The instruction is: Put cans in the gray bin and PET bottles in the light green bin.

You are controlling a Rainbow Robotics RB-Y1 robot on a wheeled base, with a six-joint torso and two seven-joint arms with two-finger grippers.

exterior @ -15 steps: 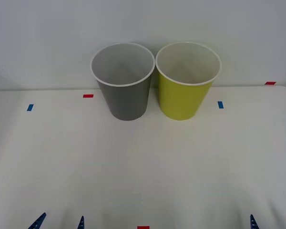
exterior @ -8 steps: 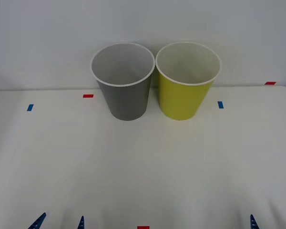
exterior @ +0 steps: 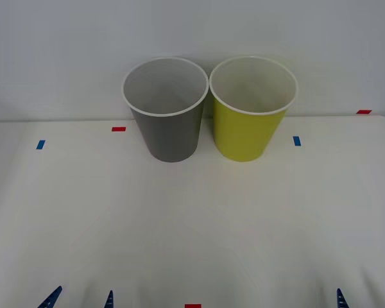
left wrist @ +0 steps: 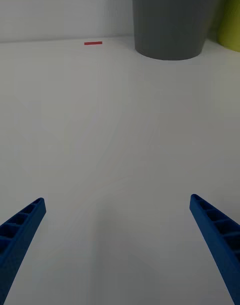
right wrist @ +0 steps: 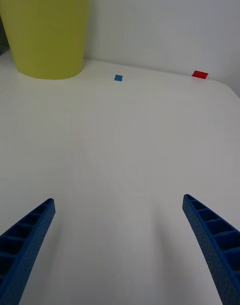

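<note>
The gray bin (exterior: 166,109) stands upright in the upper middle of the front view, at the far edge of the white counter (exterior: 192,224). The light green bin (exterior: 252,109) stands upright just to its right, their white rims almost touching. Both bins look pale inside, with nothing visible in them.

Small tape marks lie on the counter: a red mark (exterior: 119,129) left of the gray bin, a blue mark (exterior: 40,144) farther left, a blue mark (exterior: 297,140) right of the green bin, and a red mark (exterior: 364,111) near the right edge.

The left claw (exterior: 80,299) sits at the bottom left of the frame, its blue fingers spread and holding nothing. The right claw (exterior: 367,296) sits at the bottom right, likewise spread and holding nothing.
</note>
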